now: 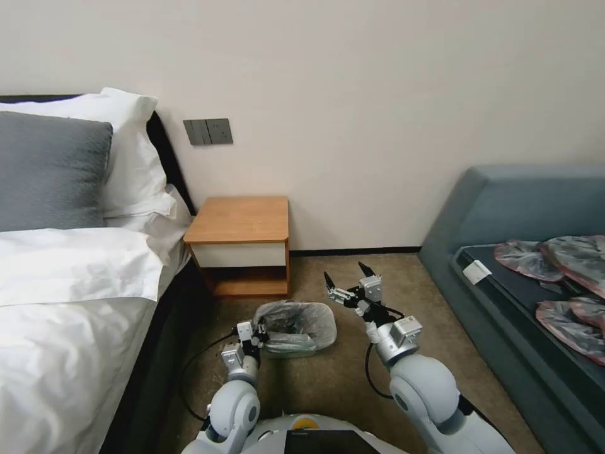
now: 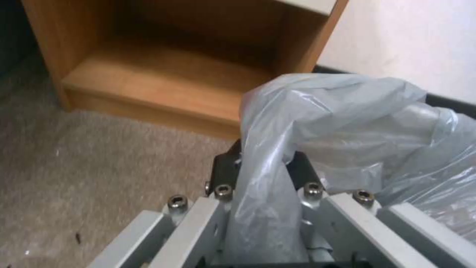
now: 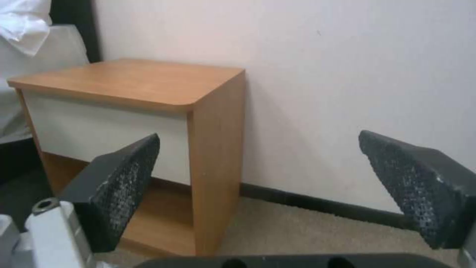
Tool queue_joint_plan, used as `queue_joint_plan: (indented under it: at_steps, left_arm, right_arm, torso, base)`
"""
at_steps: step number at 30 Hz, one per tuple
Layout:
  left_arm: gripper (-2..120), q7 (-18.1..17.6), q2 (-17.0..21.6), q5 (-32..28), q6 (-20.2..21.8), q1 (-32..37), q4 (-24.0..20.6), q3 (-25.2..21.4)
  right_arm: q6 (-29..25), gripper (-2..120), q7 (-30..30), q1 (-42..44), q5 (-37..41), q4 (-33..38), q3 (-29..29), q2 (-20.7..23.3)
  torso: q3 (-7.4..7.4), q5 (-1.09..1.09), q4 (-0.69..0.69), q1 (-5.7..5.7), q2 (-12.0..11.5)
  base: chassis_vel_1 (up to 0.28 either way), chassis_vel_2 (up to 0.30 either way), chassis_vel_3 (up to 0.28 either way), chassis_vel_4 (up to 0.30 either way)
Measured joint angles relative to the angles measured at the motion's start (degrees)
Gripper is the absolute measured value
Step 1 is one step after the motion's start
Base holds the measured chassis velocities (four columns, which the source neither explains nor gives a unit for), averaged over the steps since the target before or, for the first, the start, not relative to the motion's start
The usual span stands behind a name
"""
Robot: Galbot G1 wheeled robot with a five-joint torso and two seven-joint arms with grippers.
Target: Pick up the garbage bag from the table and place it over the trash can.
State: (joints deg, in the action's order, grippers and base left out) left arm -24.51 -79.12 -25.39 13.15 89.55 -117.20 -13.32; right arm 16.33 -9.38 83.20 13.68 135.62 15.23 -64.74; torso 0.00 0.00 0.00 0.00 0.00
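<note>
Honestly my left gripper [image 1: 259, 332] is pinching the garbage bag [image 1: 296, 321] rim at the trash can [image 1: 287, 353], right gripper [image 1: 345, 284] wide open, so tugging could peel it off

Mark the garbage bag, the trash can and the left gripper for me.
garbage bag [image 1: 296, 318]: head view, crinkled plastic draped across the bin mouth.
trash can [image 1: 296, 354]: head view, cream near wall under the bag.
left gripper [image 2: 265, 167]: left wrist view, between fingertips clamping plastic.
</note>
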Motion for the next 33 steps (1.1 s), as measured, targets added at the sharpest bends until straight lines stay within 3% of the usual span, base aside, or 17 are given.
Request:
queue_joint_plan:
  at_steps: [5,14,24,27,33]
  left_arm:
    - [9,-2.39,0.15,-0.06,1.03,-0.34,0.58,0.73]
    - [43,-4.47,0.36,-0.27,1.39,-0.74,1.02,1.24]
    - [76,-3.19,0.31,2.68,1.13,-0.43,0.34,0.95]
    - [91,-2.83,0.27,3.15,1.00,-0.31,-0.44,0.51]
    - [99,-1.25,1.08,2.96,-1.62,-0.13,-2.35,-1.02]
  right_arm:
    - [0.83,100,0.07,-0.33,0.11,0.16,-0.01,0.02]
    - [1.01,100,0.05,0.27,0.17,0.78,-0.29,-0.64]
    - [0.69,100,-0.04,1.75,0.09,1.62,-0.14,-0.92]
    - [0.07,100,-0.14,2.42,-0.13,1.64,0.17,-1.06]
    - [-1.38,100,-0.41,4.41,-1.20,1.61,1.95,-1.89]
  torso:
    - [0.00,0.00,0.01,0.00,0.00]
    - [0.01,0.00,0.00,0.00,0.00]
    - [0.00,0.00,0.00,0.00,0.00]
    - [0.00,0.00,0.00,0.00,0.00]
    - [0.01,0.00,0.00,0.00,0.00]
  base:
    - [0.000,0.000,0.000,0.000]
    - [0.000,0.000,0.000,0.000]
    - [0.000,0.000,0.000,0.000]
    - [0.000,0.000,0.000,0.000]
    - [0.000,0.000,0.000,0.000]
